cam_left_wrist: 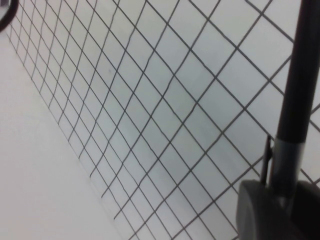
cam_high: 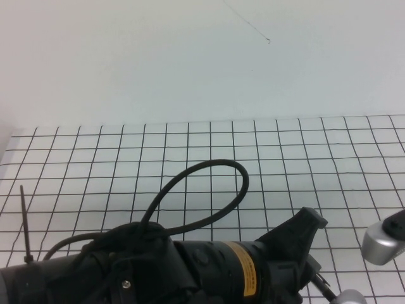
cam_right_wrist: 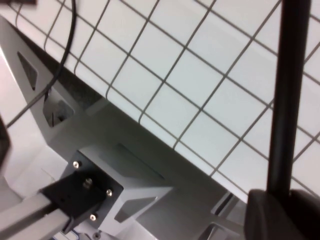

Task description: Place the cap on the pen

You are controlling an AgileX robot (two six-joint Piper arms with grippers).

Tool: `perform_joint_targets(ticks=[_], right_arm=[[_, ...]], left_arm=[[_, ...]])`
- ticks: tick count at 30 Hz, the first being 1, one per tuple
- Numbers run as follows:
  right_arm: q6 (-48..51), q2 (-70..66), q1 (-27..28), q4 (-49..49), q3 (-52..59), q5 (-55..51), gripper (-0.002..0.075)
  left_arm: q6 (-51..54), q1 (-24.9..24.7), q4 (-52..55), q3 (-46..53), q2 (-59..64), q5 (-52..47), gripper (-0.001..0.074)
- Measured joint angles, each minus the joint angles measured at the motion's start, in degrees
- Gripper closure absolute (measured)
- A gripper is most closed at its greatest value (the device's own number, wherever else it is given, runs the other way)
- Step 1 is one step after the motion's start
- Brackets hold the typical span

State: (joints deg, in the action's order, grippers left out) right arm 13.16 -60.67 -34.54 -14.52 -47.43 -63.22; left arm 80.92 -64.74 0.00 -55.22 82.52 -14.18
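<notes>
the left gripper [cam_high: 302,244], lower centre of the frame, is clamped on the cap of a thin black pen [cam_left_wrist: 299,85]. the right gripper [cam_right_wrist: 282,212], lower right, grips a black rod-like piece [cam_right_wrist: 287,95].

The pen [cam_left_wrist: 299,75] is a thin black stick, held up off the grid table. One end's pinched in the right gripper.

The left arm [cam_high: 158,266] lay across the near edge of the worktop [cam_high: 209,152], a cable [cam_high: 209,190] looping above it; the right arm [cam_high: 383,244] sat at the near right.
</notes>
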Motion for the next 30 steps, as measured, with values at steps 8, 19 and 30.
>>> perform_joint_targets(ticks=[8,19,30], right_arm=[[-1.8,-1.1,0.0,1.4,0.1,-0.4,0.0669],[-3.1,-2.2,0.0,5.0,-0.2,4.7,0.0671],[-11.8,-3.4,0.1,15.3,-0.2,8.2,0.0671]], left_arm=[[-0.3,-0.6,-2.4,0.0,0.0,1.8,0.0734],[-15.3,-0.5,6.0,0.0,-0.1,1.6,0.0420],[-55.1,5.8,38.6,0.0,-5.3,-10.6,0.0731]])
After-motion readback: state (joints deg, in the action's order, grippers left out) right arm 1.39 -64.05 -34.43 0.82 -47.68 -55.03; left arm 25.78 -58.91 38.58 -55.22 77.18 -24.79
